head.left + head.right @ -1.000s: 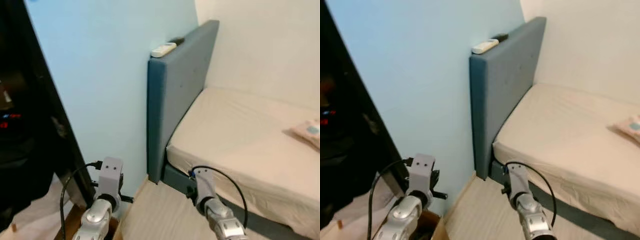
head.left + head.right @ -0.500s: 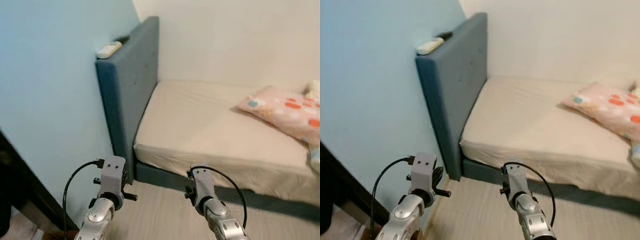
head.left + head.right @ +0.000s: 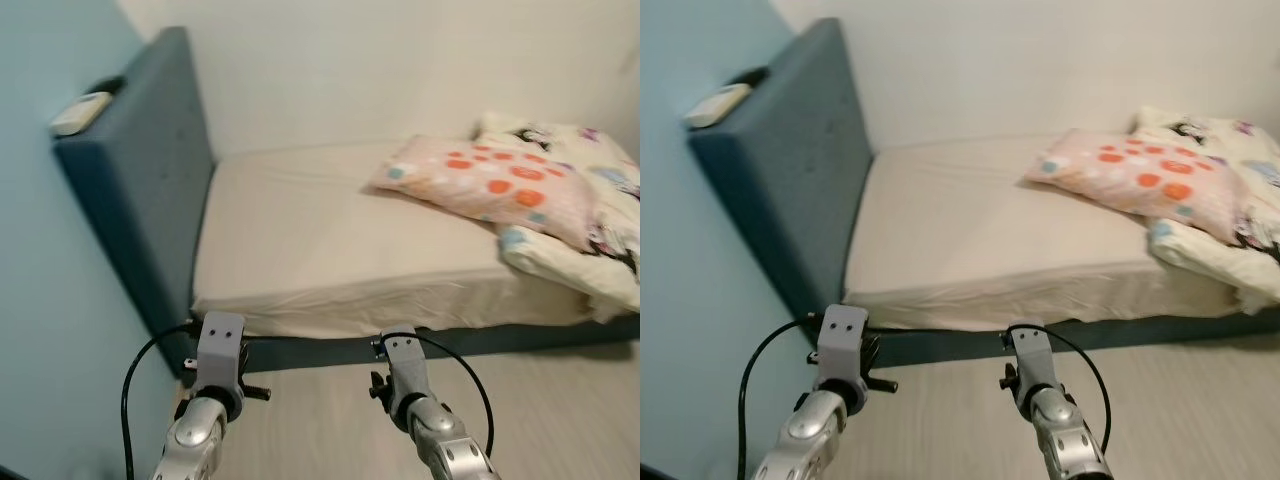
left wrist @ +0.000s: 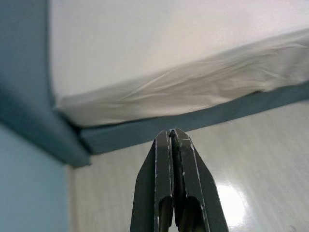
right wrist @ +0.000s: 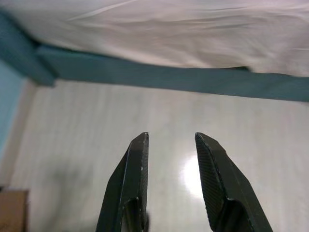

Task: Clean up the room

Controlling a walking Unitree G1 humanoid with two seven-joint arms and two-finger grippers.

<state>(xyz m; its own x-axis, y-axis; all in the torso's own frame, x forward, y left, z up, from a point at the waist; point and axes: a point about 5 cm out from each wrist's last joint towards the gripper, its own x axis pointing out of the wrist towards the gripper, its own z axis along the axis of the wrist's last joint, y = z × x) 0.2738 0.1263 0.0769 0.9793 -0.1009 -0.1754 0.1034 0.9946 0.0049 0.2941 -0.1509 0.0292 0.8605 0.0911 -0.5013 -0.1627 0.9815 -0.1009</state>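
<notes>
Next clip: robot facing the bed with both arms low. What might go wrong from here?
The white remote lies at the edge of the blue headboard top, so a bump might drop it. The comforter overhangs the mattress edge and may slide off if tugged. The left gripper is shut and must open before grasping.

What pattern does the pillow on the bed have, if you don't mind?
The pillow is pale pink with orange-red and blue spots, clearest in the left eye view.
</notes>
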